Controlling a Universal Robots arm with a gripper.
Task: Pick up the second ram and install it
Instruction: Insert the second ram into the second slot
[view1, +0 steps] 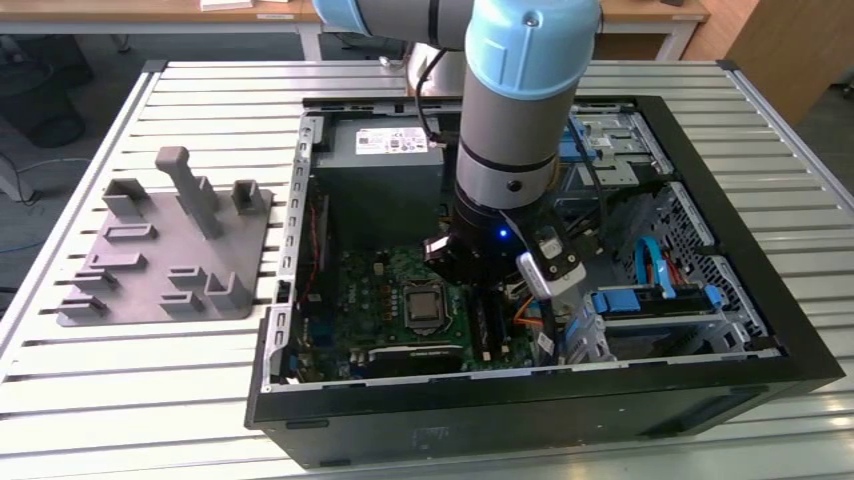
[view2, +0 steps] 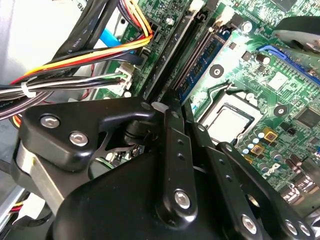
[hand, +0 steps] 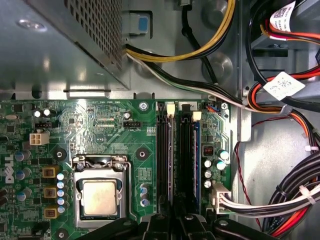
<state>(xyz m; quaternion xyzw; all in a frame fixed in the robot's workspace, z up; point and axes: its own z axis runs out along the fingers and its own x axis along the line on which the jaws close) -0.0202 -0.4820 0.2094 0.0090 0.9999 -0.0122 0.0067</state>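
The arm reaches down into the open computer case (view1: 801, 340), which lies on the slatted metal worktop (view1: 200, 400). In the exterior view the gripper (view1: 470, 268) is low over the green motherboard (view1: 387, 290), just beside the processor socket (view1: 424, 308) and above the long black memory slots (view1: 483, 325).

In the second wrist view the gripper (view2: 172, 107) has its black linkages drawn close together over the slots; whether the fingertips pinch anything there I cannot tell, as they are hidden behind the linkage. A thin blue stick, the second ram (view2: 200, 62), stands on edge in the slot beside two black slots, running away from the gripper toward white latches. In the first wrist view another stick's blue edge (hand: 196, 150) shows along the slot farthest from the processor socket (hand: 100, 192), next to the black slots (hand: 165, 155).

Bundles of black, orange and yellow cables (hand: 290, 200) run alongside the motherboard. On the worktop toward the exterior view's left lies the grey holder plate (view1: 147, 260) with upright blocks, well apart from the gripper
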